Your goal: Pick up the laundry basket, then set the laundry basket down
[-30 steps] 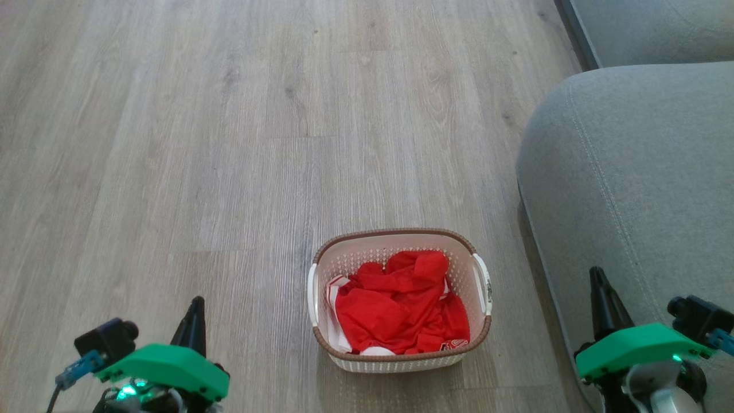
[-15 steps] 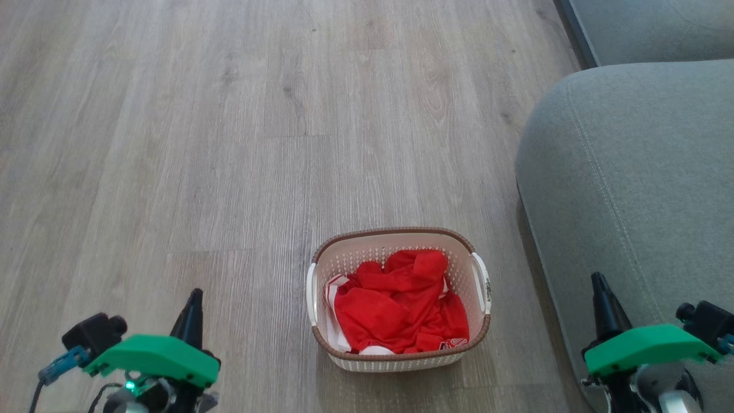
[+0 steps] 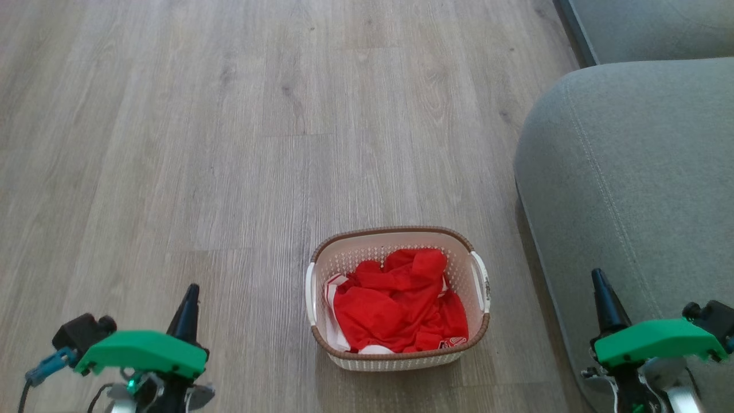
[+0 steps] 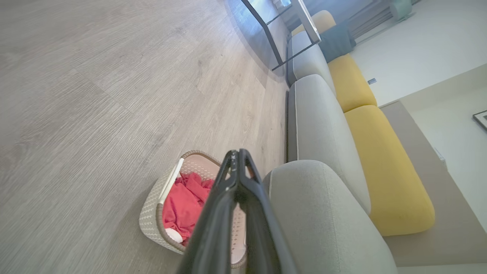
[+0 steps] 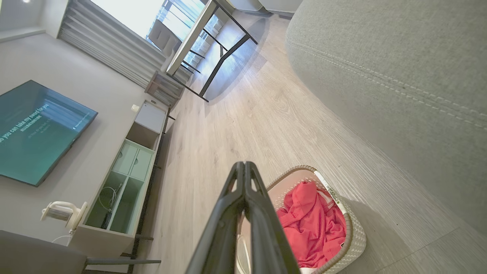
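laundry basket sits on the pale wood-look floor, low and centre in the head view, upright, with its brown rim on top and a white handle on each short side. crumpled red cloth with a little white showing at its edges lies inside, below the rim. grey sofa stands along the right side of that view, its rounded arm near the basket's right handle but apart from it.

left hand hangs at the lower left, well apart from the basket's left handle, its two dark fingers pressed together into a single point and holding nothing. right hand hangs at the lower right in front of the sofa arm, also clear of the basket, its fingers likewise pressed together and empty.

from the left wrist, the closed fingers cross in front of the basket's far side, and the sofa runs away behind with yellow cushions along its back. from the right wrist, the closed fingers overlap one edge of the basket. a lit television hangs on the wall, and a low cabinet with pale green doors stands against that same wall.
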{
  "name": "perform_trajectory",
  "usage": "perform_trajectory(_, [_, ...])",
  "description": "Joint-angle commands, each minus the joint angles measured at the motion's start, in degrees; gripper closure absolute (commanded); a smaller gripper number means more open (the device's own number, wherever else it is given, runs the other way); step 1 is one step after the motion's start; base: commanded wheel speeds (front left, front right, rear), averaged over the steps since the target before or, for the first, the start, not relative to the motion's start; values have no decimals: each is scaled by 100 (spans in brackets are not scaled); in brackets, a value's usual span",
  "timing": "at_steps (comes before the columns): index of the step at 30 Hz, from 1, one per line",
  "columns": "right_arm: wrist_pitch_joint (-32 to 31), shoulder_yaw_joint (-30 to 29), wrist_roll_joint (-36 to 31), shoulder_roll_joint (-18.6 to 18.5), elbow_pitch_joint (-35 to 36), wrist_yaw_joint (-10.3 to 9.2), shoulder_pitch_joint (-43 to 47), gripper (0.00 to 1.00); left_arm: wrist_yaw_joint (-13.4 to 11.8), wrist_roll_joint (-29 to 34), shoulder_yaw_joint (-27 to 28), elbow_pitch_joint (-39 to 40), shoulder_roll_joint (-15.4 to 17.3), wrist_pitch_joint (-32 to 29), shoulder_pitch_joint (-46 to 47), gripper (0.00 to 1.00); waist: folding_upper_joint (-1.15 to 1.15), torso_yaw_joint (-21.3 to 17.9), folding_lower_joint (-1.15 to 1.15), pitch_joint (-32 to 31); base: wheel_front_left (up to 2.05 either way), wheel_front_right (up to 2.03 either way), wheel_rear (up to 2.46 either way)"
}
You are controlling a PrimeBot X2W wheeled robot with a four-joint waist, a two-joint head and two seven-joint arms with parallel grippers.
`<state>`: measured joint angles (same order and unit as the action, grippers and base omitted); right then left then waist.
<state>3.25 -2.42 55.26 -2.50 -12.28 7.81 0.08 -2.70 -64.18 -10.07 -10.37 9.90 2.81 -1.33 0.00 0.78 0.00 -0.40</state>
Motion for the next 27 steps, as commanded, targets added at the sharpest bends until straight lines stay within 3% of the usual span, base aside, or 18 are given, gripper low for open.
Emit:
perform_trajectory(1, [-52,10,210,-130,148,-18,-318,100,73,-150,261,129,-13,-51,359,100,0,-2,0,2,0,0,0])
perform_trajectory(27, [-440,-119,1967,-140,-5,-25,-461,100,533,-1481,891,-111,-312,-438,546,100,0,-39,0,29,0,0,0])
